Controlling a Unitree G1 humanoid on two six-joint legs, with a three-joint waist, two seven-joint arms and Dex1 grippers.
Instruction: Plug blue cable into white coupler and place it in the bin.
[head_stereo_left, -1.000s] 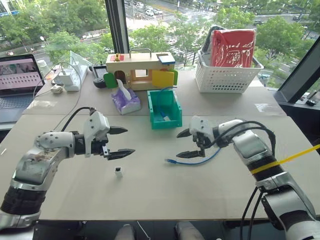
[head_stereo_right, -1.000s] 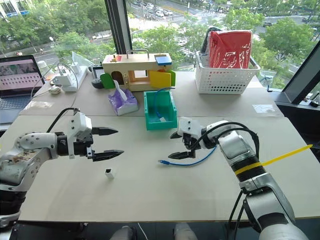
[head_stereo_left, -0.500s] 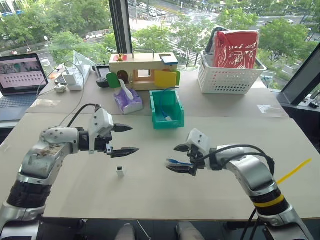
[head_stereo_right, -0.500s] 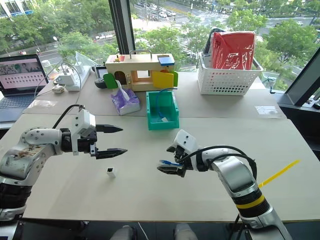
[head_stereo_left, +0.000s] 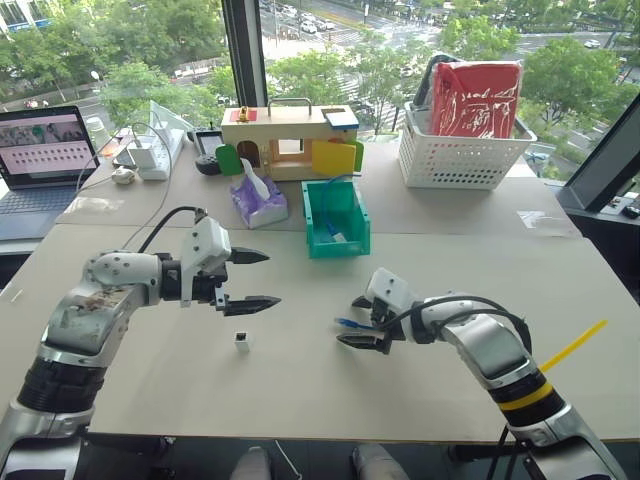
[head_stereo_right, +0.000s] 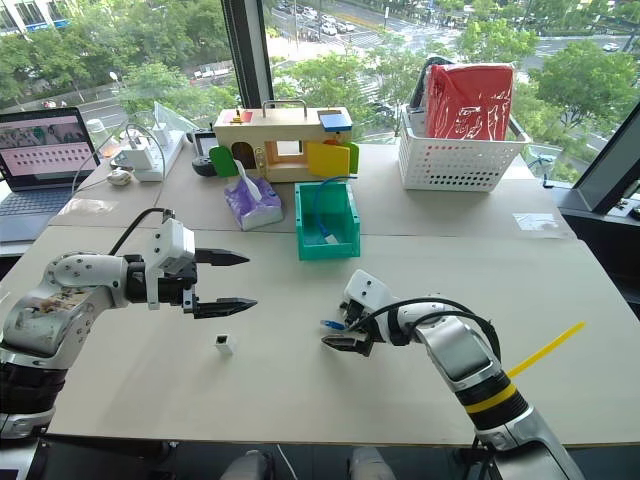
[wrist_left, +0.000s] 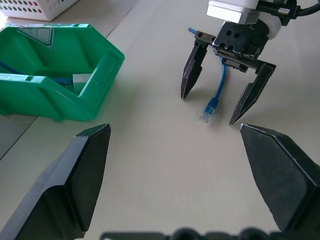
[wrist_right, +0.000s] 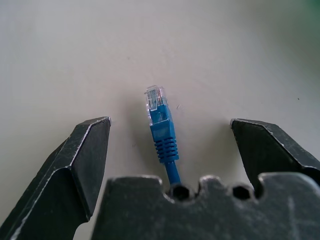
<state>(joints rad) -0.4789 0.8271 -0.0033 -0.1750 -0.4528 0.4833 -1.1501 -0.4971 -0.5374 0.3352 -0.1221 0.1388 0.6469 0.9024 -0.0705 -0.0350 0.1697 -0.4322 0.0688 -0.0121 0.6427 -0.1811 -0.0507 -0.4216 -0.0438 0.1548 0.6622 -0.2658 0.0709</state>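
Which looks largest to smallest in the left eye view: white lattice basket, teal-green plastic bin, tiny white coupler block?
1. White lattice basket, though farthest away.
2. Teal-green plastic bin.
3. Tiny white coupler block, though nearest.

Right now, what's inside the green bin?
Inside the bin lies a stretch of blue cable with a small white piece beside it. The bin's front wall is low, so most of the floor is in view.
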